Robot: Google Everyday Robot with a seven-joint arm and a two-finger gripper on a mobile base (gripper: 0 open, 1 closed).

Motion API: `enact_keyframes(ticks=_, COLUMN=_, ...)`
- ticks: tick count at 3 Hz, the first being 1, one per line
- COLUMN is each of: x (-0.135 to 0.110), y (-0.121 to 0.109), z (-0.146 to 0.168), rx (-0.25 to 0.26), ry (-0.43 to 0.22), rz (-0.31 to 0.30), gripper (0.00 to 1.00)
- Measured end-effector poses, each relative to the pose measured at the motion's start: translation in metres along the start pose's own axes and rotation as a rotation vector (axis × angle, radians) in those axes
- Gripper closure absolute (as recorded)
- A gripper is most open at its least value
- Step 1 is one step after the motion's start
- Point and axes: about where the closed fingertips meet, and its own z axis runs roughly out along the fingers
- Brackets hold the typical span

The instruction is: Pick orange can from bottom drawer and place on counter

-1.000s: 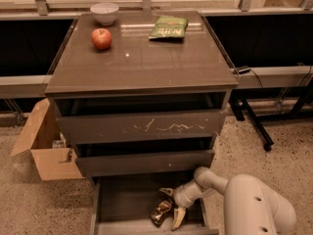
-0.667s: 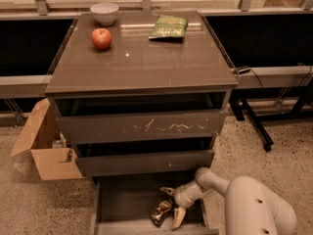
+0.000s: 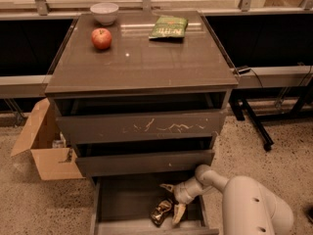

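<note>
The orange can [image 3: 160, 211] is a shiny gold-orange crumpled can lying on the floor of the open bottom drawer [image 3: 117, 202], near its front. My gripper [image 3: 172, 200] reaches down into the drawer from the right, just right of and above the can. Its fingers are spread, one [image 3: 167, 187] behind the can and one [image 3: 178, 213] beside it on the right; they do not grip the can. The counter [image 3: 142, 62] is the glossy dark cabinet top above.
On the counter stand a red apple [image 3: 101, 38], a white bowl [image 3: 104, 12] and a green snack bag [image 3: 168, 26]. A scratched drawer front [image 3: 142, 126] sits below the top. An open cardboard box [image 3: 46, 146] stands on the floor at left. A black stand leg [image 3: 254, 126] is at right.
</note>
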Motion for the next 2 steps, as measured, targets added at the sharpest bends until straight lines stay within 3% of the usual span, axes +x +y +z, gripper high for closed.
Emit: enact_keyframes(ticks=2, x=0.005, y=-0.007, z=0.025, rx=-0.063, ry=0.046, rz=0.021, gripper=0.0)
